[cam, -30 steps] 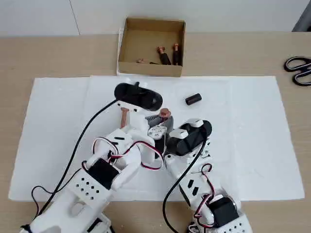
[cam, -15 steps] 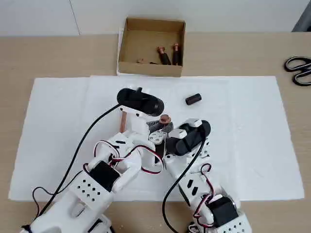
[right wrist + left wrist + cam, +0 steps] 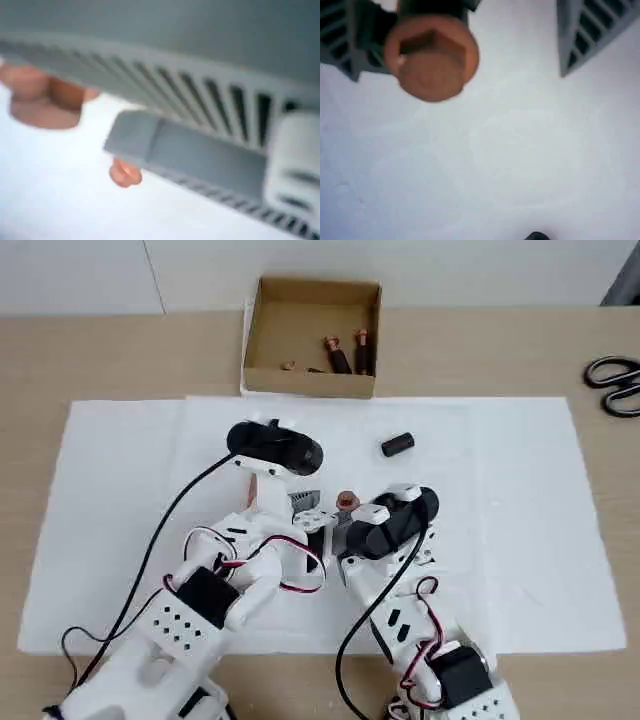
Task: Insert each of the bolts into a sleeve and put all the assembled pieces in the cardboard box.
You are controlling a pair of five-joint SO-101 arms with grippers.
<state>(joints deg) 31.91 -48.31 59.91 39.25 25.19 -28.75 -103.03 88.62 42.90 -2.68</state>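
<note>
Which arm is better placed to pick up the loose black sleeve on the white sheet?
Probably the right. The sleeve lies just beyond the right arm, on its side; the left arm would have to cross over.

The open cardboard box (image 3: 310, 383) sits at upper centre. It holds two copper-headed assembled pieces (image 3: 335, 355) on its right and a third piece (image 3: 290, 366) by the front wall. A loose black sleeve (image 3: 397, 445) lies on its side below the box. At centre, a copper hex bolt (image 3: 346, 501) is held head up. Another bolt (image 3: 251, 490) shows partly, left of centre.
</note>
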